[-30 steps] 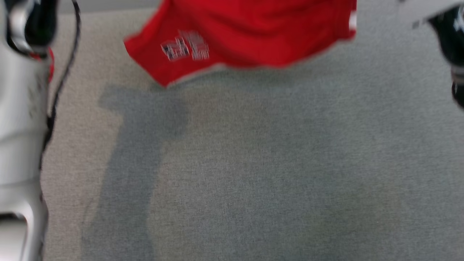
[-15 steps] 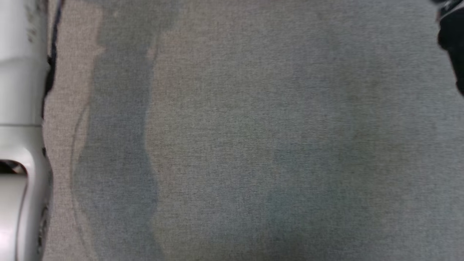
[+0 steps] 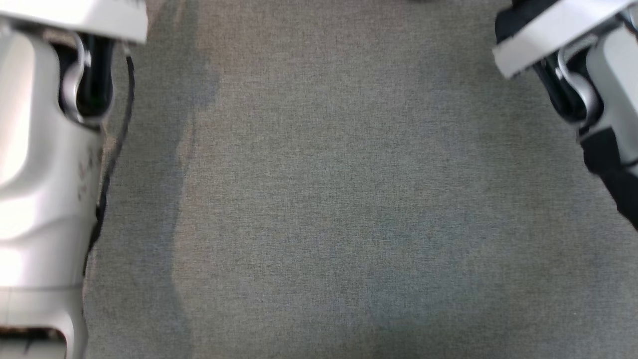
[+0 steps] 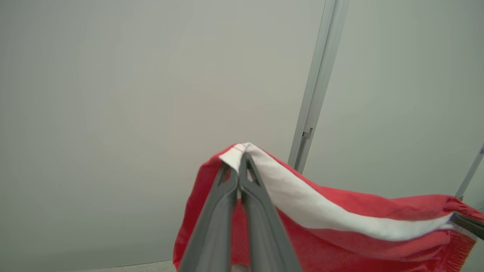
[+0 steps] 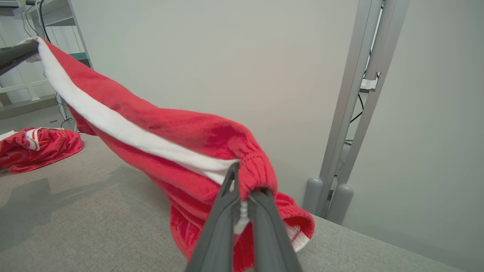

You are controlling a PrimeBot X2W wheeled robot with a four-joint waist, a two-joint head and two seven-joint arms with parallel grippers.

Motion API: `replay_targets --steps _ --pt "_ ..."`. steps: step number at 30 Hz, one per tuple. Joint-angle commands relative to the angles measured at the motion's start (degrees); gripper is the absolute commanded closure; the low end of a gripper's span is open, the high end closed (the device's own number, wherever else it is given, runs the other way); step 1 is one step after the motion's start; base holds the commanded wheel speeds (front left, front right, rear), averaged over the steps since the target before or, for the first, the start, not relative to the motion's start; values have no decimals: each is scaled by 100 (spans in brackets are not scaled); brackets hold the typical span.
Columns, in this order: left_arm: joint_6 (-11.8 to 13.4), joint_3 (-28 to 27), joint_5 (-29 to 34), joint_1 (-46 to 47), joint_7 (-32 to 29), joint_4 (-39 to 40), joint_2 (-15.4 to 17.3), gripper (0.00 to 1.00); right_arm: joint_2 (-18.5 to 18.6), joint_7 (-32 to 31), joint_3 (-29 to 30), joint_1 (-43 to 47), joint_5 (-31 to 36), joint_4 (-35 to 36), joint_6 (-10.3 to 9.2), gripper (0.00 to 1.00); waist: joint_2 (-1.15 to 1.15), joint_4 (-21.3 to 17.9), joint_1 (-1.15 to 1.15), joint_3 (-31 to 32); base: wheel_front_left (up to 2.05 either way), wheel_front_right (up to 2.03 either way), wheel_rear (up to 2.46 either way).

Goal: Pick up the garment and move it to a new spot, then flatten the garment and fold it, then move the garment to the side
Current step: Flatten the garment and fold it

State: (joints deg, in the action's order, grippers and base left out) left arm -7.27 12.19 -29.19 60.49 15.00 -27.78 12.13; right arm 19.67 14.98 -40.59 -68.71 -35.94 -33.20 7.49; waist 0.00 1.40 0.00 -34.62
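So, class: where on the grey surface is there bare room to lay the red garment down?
The grey surface between the forearms is bare. It gets crowded near the crumpled red heap at the right wrist view's left and by the metal posts beyond the held garment.

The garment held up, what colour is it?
The garment is red with a white stripe; clearest in right wrist view.
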Motion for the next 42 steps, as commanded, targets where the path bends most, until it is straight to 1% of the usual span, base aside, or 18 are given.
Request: replay_targets --steps 1,3,6,10,12,16,20,22,23,27,30,34,35,37,42 --pt "-26 24 -38 -285 24 191 64 100 82 28 6 277 17 150 1 100 0 -23 0 114 0 0 0" --pt "-27 15 -47 -684 25 540 106 100 204 29 2 658 -16 433 1 100 0 25 0 223 0 0 0" --pt "-27 -47 42 -1315 25 923 86 100 359 29 73 1232 -91 806 1 100 0 86 0 430 0 0 0" --pt "-21 -197 37 -2180 25 1297 -60 100 453 30 279 2017 -79 1224 1 100 0 143 0 753 0 0 0" --pt "-21 -248 38 -2610 26 1468 -117 100 434 30 452 2395 -45 1396 1 100 0 174 0 918 0 0 0" --pt "-21 -311 73 -3517 25 1872 -329 100 394 30 773 3190 49 1735 1 100 0 247 0 1261 0 0 0" --pt "-21 -257 246 -4278 26 2287 -499 100 429 30 1122 4020 52 2115 1 100 0 359 0 1563 0 0 0" --pt "-22 -274 276 -4599 25 2420 -586 100 416 30 1305 4421 91 2278 1 100 0 377 0 1723 0 0 0" --pt "-22 -274 276 -4599 25 2420 -586 100 416 30 1305 4421 91 2278 1 100 0 377 0 1723 0 0 0" --pt "-22 -323 402 -5168 26 2695 -705 100 285 31 1601 5162 150 2615 1 100 0 345 0 2025 0 0 0" --pt "-22 -259 510 -5529 25 2831 -734 100 217 31 1775 5665 208 2873 1 100 0 343 0 2224 0 0 0" --pt "-22 -187 568 -5936 26 3026 -742 100 258 30 1918 6248 335 3206 1 100 0 329 0 2430 0 0 0" --pt "-22 -142 619 -6137 24 3141 -701 100 325 31 1957 6513 421 3370 1 100 0 314 0 2505 0 0 0" --pt "2 -73 776 -6267 -16 3288 -591 100 375 -24 1998 6751 537 3567 1 100 0 309 0 2563 0 0 0" --pt "108 -1 865 -6540 -181 3752 -505 100 423 -296 2229 7268 630 4134 1 100 0 278 0 2634 0 0 0"
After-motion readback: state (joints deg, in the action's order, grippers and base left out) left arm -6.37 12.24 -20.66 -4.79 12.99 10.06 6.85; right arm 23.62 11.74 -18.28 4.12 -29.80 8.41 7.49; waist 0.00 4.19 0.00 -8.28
